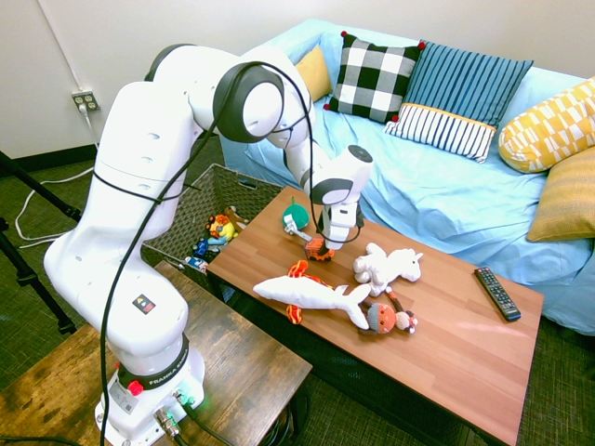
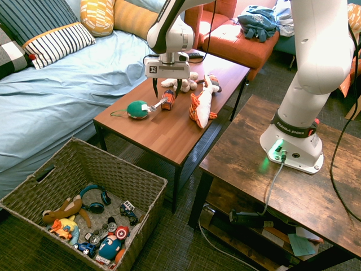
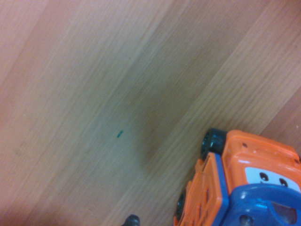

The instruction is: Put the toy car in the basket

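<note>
Presently, going left to right, I noted the basket [image 2: 79, 169] on the floor, near left, car not in it. The toy car [image 2: 168, 100] sat on the table [image 2: 169, 135]; my gripper [image 2: 167, 88], jaws spread and empty, hung just above. Approach step; next called for lowering to straddle it, then closing.

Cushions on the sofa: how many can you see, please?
5 along the sofa, left to right in the first exterior view: half-hidden plain yellow, checked, blue striped, yellow patterned, mustard at the edge; others may be hidden.
</note>
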